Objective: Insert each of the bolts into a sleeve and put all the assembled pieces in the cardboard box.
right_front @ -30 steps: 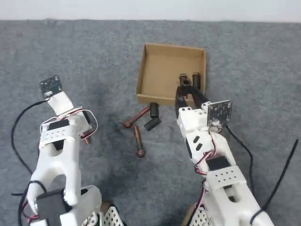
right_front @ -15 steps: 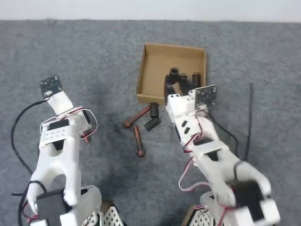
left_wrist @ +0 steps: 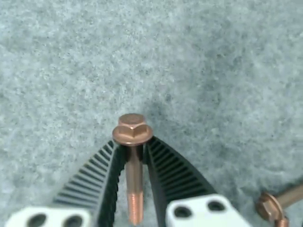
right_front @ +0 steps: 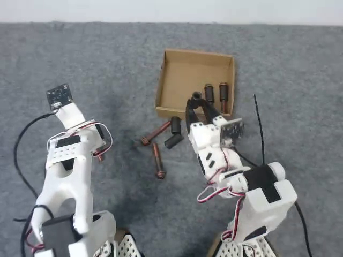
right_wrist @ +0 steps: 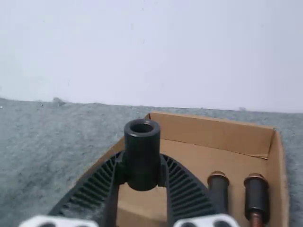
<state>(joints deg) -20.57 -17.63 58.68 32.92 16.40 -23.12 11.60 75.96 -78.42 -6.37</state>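
Note:
My left gripper (left_wrist: pixel 134 156) is shut on a copper bolt (left_wrist: pixel 133 163), its hex head past the fingertips, above the grey carpet at the left (right_front: pixel 98 140). My right gripper (right_wrist: pixel 141 165) is shut on a black sleeve (right_wrist: pixel 141 153), held upright over the near edge of the cardboard box (right_front: pixel 185 75); from above the sleeve (right_front: pixel 197 98) shows at the box's front wall. Two assembled pieces (right_front: pixel 216 94) lie in the box's right side (right_wrist: pixel 236 194). Two loose bolts (right_front: pixel 157 159) and two black sleeves (right_front: pixel 174 134) lie on the carpet in front of the box.
Grey carpet (right_front: pixel 107 64) covers the table, with open room left and right of the box. A loose bolt head (left_wrist: pixel 270 205) lies close to my left gripper. A black cable (right_front: pixel 261 134) trails beside the right arm. A white wall (right_wrist: pixel 151 47) stands behind.
The right arm has swung left and come down with the sleeve, from beside the assembled pieces to the box's front wall. The left arm has kept still.

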